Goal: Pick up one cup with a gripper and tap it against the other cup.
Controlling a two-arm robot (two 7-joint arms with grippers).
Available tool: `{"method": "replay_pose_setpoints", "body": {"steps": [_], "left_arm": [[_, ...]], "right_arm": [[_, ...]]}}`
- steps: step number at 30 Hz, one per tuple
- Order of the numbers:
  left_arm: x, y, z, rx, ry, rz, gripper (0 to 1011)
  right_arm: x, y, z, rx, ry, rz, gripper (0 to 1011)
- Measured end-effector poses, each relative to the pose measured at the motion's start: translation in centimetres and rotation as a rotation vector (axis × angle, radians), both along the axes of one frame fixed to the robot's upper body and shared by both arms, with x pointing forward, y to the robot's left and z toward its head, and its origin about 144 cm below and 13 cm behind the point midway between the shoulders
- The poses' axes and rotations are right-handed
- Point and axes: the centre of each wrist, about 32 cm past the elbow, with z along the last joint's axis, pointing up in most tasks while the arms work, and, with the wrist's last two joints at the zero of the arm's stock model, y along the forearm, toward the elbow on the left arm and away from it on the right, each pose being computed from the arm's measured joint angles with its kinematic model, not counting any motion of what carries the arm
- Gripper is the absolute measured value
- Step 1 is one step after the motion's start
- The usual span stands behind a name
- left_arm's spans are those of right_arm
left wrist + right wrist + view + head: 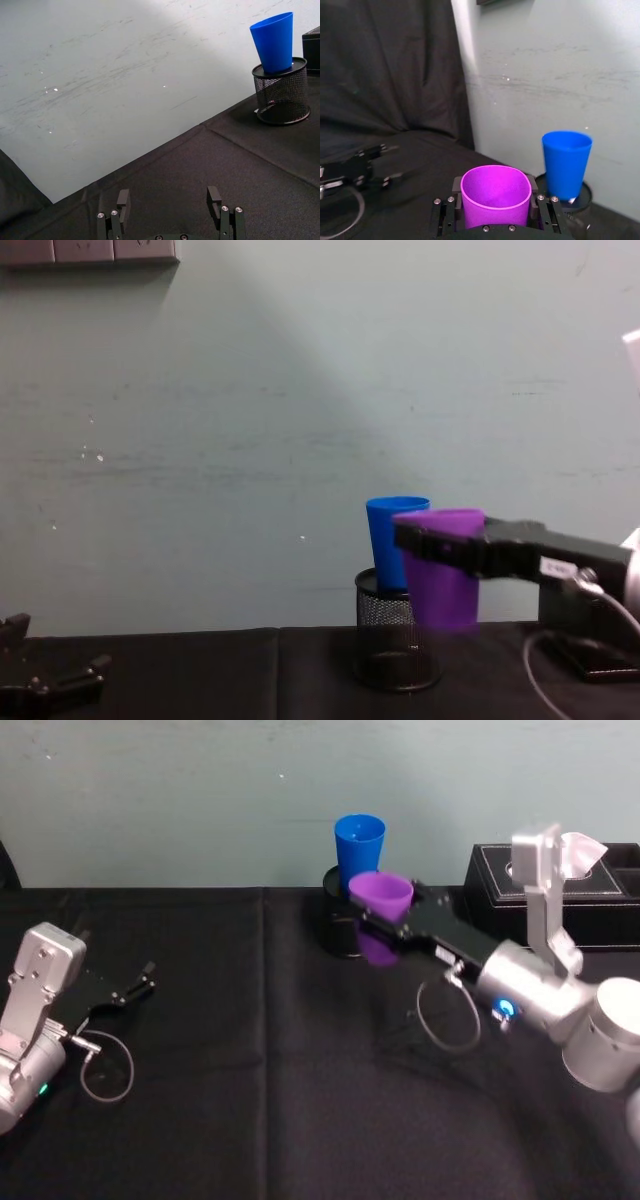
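The purple cup hangs upright above the table, my right gripper shut on its sides. In the right wrist view the purple cup sits between the black fingers. The blue cup stands a little beyond it with a gap between them. That blue cup rests upright on top of a black wire-mesh holder at the back of the table. From the chest the purple cup overlaps the blue cup. My left gripper is parked open at the far left, well away from both.
A black box with a white tissue stands at the back right, close behind my right arm. The pale wall runs right behind the mesh holder. Black cloth covers the table, and cable loops hang by each wrist.
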Motion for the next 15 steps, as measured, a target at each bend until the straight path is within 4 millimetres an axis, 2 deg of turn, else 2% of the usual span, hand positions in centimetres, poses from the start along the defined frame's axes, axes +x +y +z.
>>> {"method": "replay_pose_setpoints", "body": {"steps": [6, 15], "left_arm": [[0.0, 0.0, 0.0, 0.0, 0.0, 0.0, 1000], [0.0, 0.0, 0.0, 0.0, 0.0, 0.0, 1000]], "right_arm": [[-3.1, -0.6, -2.2, 0.003, 0.001, 0.018, 729], [-4.4, -1.2, -5.5, -0.033, 0.01, 0.021, 728]]}}
